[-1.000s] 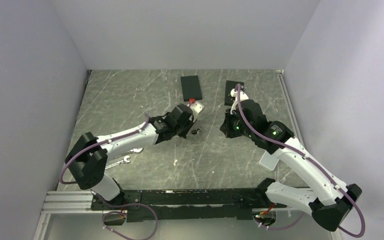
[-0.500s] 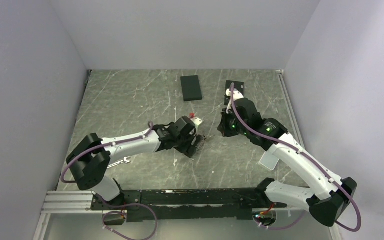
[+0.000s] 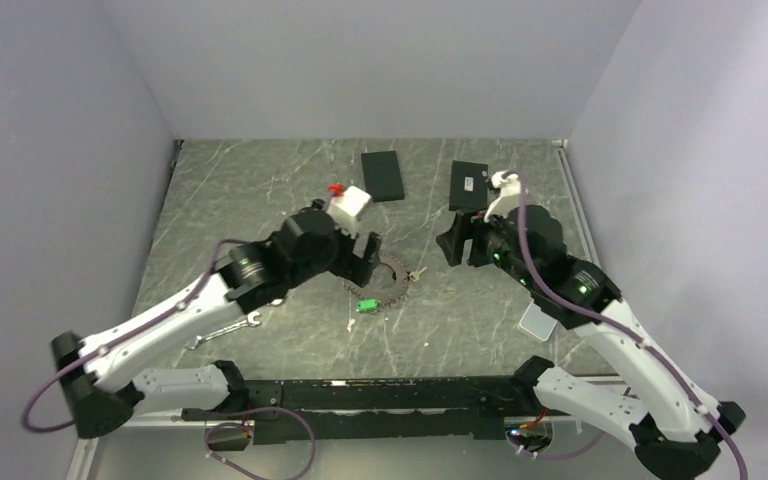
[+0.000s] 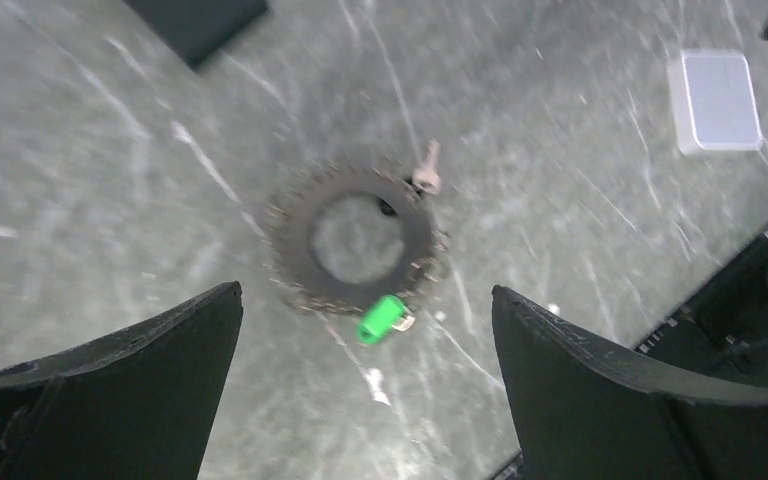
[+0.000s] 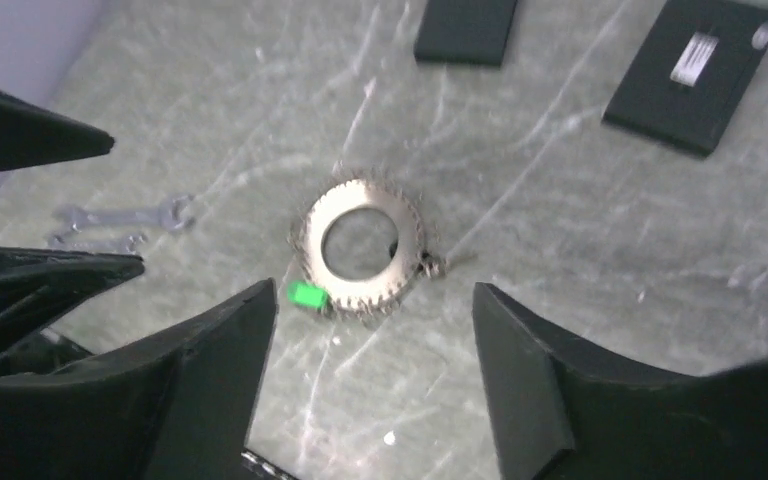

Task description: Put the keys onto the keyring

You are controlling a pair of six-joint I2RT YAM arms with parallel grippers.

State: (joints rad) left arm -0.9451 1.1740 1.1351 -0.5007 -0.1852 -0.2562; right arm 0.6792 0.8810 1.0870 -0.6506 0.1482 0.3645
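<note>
The keyring, a dark toothed metal ring with an open centre, lies flat on the marble table. A green-headed key touches its near edge and a small silver key its right edge; whether they hang on the ring I cannot tell. In the left wrist view the keyring, green key and silver key lie below my left gripper, which is wide open and empty. My right gripper is also open and empty above the keyring and green key.
Two flat black boxes lie at the back. Small wrenches sit at the front left. A translucent box lies under the right arm. The left arm's fingers show at the right wrist view's left edge.
Both grippers opened and rose off the table. The keyring with the keys now lies free between them. The left arm swung up and back.
</note>
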